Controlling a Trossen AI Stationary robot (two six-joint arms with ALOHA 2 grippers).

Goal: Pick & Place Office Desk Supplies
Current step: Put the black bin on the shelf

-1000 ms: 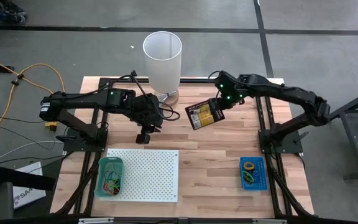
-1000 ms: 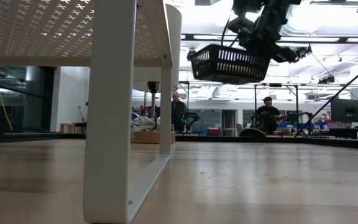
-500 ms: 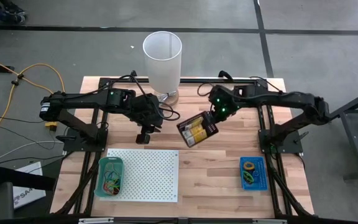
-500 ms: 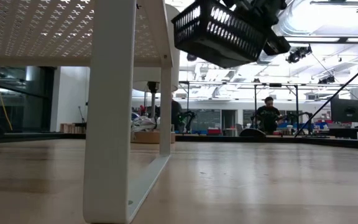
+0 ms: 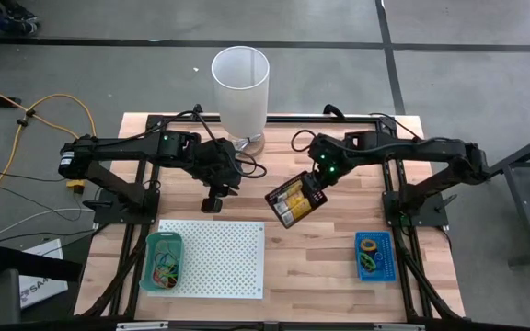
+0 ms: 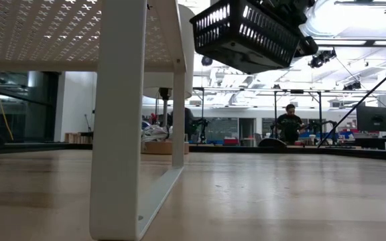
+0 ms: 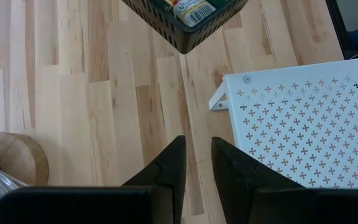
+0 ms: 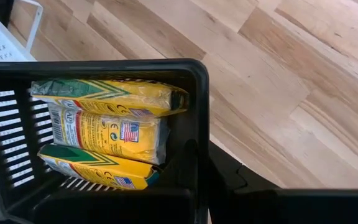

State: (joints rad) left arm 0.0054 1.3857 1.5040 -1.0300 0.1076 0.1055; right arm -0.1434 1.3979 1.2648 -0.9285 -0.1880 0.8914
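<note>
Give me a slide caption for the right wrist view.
Right gripper holds a black basket of yellow packets above the wooden table.

High view: overhead, facing straight down, far enough to take in the whole table [image 5: 329, 234] and both arms; low view: at table-top height, facing level across the wood into the room, close beside the white perforated board [image 6: 116, 114]; left wrist view: close, facing down past its own fingers [image 7: 169, 171] onto wood and the board's corner; right wrist view: very close, facing into the black basket [image 8: 194, 112]; shared by all four: the basket and the board
</note>
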